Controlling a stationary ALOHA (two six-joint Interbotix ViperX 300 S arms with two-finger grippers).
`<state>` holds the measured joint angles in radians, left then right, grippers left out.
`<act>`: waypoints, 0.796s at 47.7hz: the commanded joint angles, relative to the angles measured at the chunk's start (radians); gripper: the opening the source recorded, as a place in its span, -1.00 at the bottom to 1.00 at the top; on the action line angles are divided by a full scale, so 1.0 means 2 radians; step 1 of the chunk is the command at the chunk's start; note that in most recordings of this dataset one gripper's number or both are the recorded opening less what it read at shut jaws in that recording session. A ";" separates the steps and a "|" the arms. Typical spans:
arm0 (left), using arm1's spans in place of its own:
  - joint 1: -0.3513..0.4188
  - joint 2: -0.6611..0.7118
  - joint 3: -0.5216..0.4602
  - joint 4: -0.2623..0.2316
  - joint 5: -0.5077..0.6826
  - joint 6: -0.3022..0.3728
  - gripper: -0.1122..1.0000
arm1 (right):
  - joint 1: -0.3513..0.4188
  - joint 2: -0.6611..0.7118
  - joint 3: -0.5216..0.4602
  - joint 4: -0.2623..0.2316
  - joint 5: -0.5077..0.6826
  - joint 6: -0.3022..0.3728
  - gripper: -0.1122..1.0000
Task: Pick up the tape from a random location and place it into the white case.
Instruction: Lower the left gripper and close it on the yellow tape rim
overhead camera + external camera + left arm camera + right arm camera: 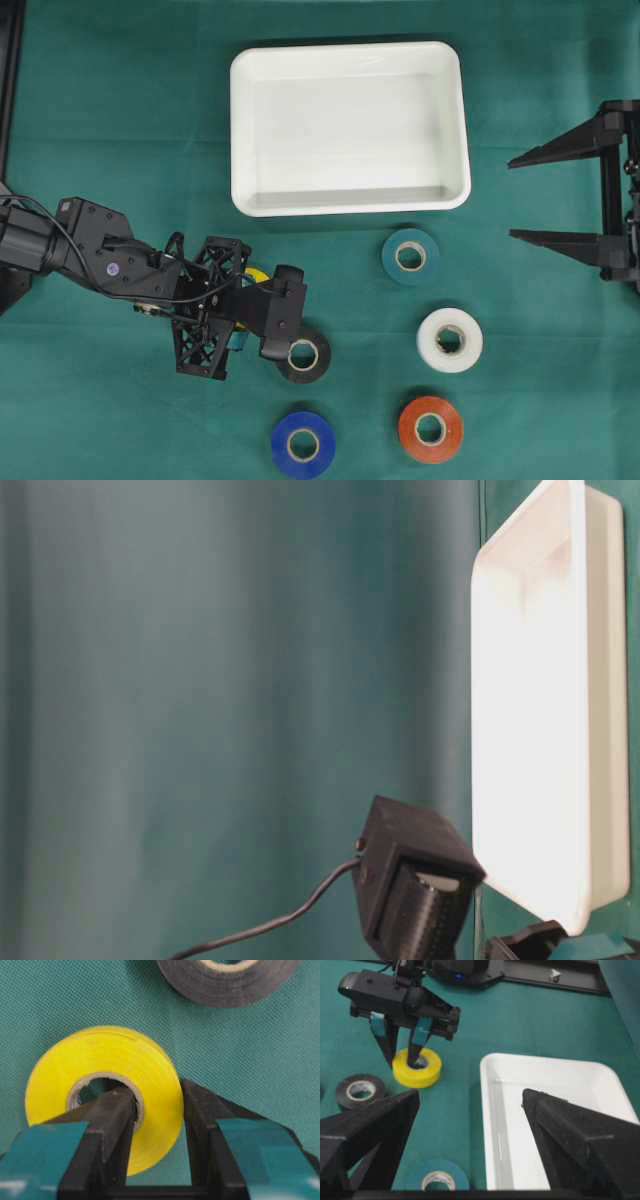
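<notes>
Already my left gripper point(159, 1125) pinches the yellow tape roll's point(107, 1060) wall, one finger through the core, left-near of the white case point(350, 128); light, stiff, slick. Right gripper point(560, 195) gapes wide.

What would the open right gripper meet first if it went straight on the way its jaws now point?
Probably the white case: in the right wrist view it takes up the right part of the gap ahead of the right gripper. Height is unclear, so it might pass over the rim.
</notes>
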<state>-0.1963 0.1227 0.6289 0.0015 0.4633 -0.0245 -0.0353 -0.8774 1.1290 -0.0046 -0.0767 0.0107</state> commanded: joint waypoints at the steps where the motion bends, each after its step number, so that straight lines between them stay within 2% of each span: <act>1: 0.002 -0.012 -0.006 0.000 0.000 0.001 -0.40 | 0.000 0.003 -0.009 -0.001 -0.004 -0.001 0.86; 18: -0.001 -0.034 -0.011 0.000 0.012 0.000 -0.40 | 0.000 0.003 -0.009 0.000 -0.002 -0.001 0.86; 38: -0.005 -0.124 -0.060 0.002 0.123 0.001 -0.40 | 0.000 0.003 -0.012 -0.001 -0.002 -0.001 0.86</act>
<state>-0.2040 -0.0782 0.5522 0.0015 0.6811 -0.0245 -0.0353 -0.8759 1.1290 -0.0046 -0.0767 0.0092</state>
